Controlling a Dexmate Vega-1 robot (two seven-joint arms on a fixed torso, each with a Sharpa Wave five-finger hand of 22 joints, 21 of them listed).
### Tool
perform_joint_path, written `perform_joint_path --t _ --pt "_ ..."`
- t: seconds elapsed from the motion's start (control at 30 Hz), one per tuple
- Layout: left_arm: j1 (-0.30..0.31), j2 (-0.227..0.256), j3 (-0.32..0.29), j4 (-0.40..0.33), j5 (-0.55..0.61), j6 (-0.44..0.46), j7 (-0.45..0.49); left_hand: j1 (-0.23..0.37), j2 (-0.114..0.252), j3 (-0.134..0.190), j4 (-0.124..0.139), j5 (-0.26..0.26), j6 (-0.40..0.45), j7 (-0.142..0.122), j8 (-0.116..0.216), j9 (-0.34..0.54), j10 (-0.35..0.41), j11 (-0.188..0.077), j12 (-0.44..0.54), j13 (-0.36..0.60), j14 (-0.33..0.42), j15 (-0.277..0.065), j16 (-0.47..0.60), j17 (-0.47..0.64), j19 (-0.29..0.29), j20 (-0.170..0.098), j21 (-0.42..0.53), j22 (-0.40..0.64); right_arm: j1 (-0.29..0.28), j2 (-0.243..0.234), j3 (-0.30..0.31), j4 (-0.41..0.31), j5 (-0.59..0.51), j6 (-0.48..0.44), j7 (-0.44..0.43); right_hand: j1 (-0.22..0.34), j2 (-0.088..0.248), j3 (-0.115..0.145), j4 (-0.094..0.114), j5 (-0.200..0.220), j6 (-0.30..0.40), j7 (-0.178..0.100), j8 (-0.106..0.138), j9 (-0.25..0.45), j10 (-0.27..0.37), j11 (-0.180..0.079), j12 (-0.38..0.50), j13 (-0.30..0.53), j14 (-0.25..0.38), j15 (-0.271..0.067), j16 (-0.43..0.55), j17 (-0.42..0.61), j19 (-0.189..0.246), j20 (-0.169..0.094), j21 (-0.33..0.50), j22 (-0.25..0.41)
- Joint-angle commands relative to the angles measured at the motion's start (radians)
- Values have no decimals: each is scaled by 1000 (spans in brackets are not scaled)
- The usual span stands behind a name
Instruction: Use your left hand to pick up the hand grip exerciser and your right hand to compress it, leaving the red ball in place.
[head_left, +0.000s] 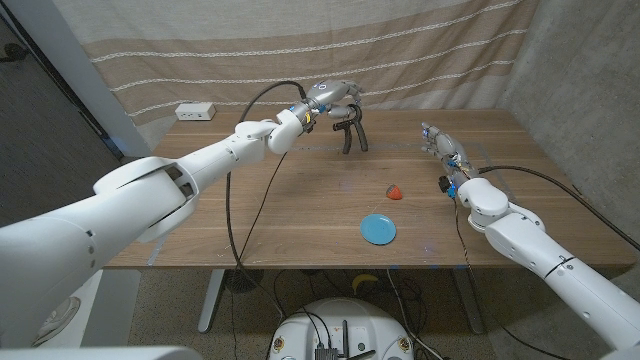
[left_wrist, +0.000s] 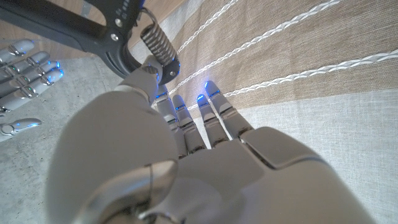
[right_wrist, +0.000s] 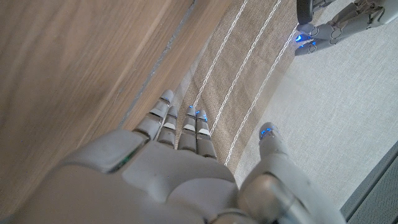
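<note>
The left robot hand (head_left: 333, 98) holds the hand grip exerciser (head_left: 349, 131) up above the far middle of the surface (head_left: 300, 215), in front of the striped curtain (head_left: 300, 45). Its fingers close around the top end, by the coil spring (left_wrist: 157, 41), as the left wrist view shows, and the two black handles hang down from there, splayed apart like an upturned V. The long axis therefore runs roughly upright, spring end up and handle ends pointing down at the surface without visibly touching it.

The right robot hand (head_left: 441, 145) stands apart from it toward the right side of the surface, fingers stretched out straight and spread, holding nothing.

Judged by its look, the exerciser is light and rigid in the handles, with a stiff spring that will push back hard when squeezed. The handles look smooth, so they could slide or twist in the left hand's hold once force comes on. The sensible place for the right hand to take hold is low on both handles, near their free ends, where leverage is best, wrapping around the pair from outside.

The red ball (head_left: 395, 191) sits on the surface between the two hands and nearer the robot, with a blue plate (head_left: 378, 229) just beside it, nearer still. A white power strip (head_left: 195, 111) lies at the far left.
</note>
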Motion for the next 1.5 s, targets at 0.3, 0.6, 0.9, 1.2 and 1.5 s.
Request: perform_joint_path --t 0.3,0.6,0.9,1.2,1.5 --pt "31 -3 -22 -19 -1 -19 136 -12 12 5 5 6 28 23 158 222 12 -10 -3 3 12 -167 0 6 19 -1 11 5 76 -52 -32 14 62 -50 152 -13 -29 -15 6 -2 -3 12 9 0 -11 10 -2 -1 -2 13 -2 3 -1 13 -9 3" --pt "37 2 -26 -33 12 -28 169 -16 13 5 5 6 29 20 160 221 16 -16 -3 4 14 -172 0 7 23 -4 15 5 99 -59 -45 24 74 -48 194 -25 -35 -24 10 -1 -7 12 10 0 -16 8 -1 -1 -5 15 -3 3 -5 17 -15 3" --pt "38 1 -29 -36 26 -38 199 -16 14 5 4 6 30 20 162 218 21 -16 -2 4 18 -174 0 8 27 -6 19 6 123 -58 -59 43 92 -34 249 -31 -39 -28 12 -1 -9 13 10 0 -17 13 0 -1 -5 17 -2 3 -5 18 -18 3" --pt "33 -14 -27 -8 32 -63 253 -18 13 6 4 6 30 20 164 217 27 -14 -1 4 21 -174 0 8 31 -8 22 7 155 -50 -75 80 118 -23 316 -41 -43 -35 16 1 -9 20 13 0 -19 21 1 -1 -7 22 -2 3 -6 24 -23 3" --pt "12 -45 -10 74 29 -120 324 -17 14 6 2 5 30 18 165 215 27 -15 -3 4 23 -177 0 9 35 -12 26 7 182 -54 -88 94 140 -36 367 -58 -50 -46 22 2 -5 28 16 0 -23 25 2 -1 -11 28 -3 5 -6 29 -27 4"
